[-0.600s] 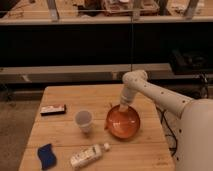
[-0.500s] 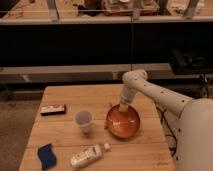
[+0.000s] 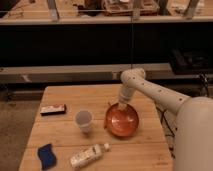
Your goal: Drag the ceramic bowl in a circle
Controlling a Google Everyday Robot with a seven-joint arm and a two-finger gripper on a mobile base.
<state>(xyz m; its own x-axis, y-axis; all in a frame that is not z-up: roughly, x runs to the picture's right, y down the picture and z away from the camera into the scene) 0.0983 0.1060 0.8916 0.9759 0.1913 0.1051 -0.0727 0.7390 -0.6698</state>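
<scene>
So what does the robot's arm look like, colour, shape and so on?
The arm is off-white, made of smooth rounded tubes with a bulbous elbow joint and a row of small dark dots along one segment. No loose cables show on it. It narrows to the pincer, at the far rim of the ceramic bowl.

The ceramic bowl (image 3: 122,122) was a wide, shallow, round dish of glossy orange-red with a paler sheen across its inside. It sat open side up on the right half of the wooden table (image 3: 65,95), nearer that table's middle than its right edge. The gripper (image 3: 121,106) was low over the bowl's far rim, though whether it touched the rim could not be told.
</scene>
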